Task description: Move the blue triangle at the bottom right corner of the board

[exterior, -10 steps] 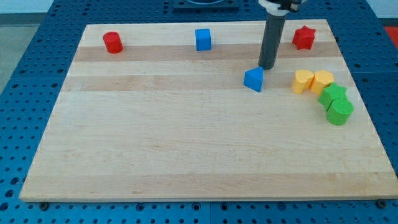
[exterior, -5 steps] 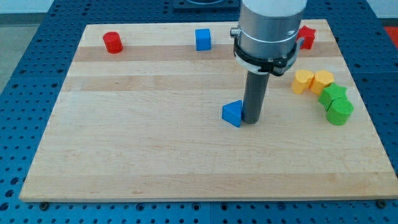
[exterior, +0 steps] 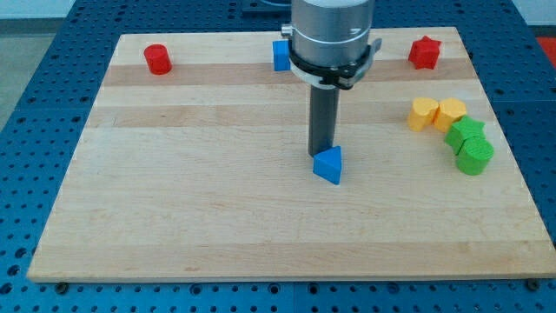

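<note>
The blue triangle (exterior: 329, 165) lies near the middle of the wooden board (exterior: 217, 209), a little right of centre. My tip (exterior: 321, 154) stands just above and slightly left of it, touching or nearly touching its upper edge. The rod rises from there to the wide grey arm body at the view's top.
A red cylinder (exterior: 157, 59) sits at the top left and a blue cube (exterior: 281, 56) at the top centre, partly hidden by the arm. A red star (exterior: 424, 52) is top right. Two yellow blocks (exterior: 437, 114) and two green blocks (exterior: 469, 146) cluster at the right edge.
My tip pushed the blue triangle down and left from the upper right, then moved from the triangle's right side to its upper left. The triangle has barely moved over the last half second.
</note>
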Controlling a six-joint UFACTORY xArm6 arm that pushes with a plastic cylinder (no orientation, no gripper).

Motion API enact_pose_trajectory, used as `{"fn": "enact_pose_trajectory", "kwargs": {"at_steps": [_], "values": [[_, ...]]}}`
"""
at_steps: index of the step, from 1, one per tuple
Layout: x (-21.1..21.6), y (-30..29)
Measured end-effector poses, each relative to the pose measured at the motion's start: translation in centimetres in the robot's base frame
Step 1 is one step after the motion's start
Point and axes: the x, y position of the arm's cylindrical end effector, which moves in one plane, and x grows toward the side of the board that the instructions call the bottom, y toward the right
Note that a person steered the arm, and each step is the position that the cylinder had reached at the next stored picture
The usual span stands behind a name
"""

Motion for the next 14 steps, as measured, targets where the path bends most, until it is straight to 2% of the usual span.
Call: {"fn": "enact_pose_trajectory", "kwargs": {"at_steps": [2, 3, 4, 6, 7, 9, 12, 14], "values": [[4.9, 6.0], [6.4, 6.9], [6.2, 6.3], [1.2, 1.7], [4.9, 0.5], [7.4, 1.0], [7.6, 10.3], [8.3, 13.0]]}}
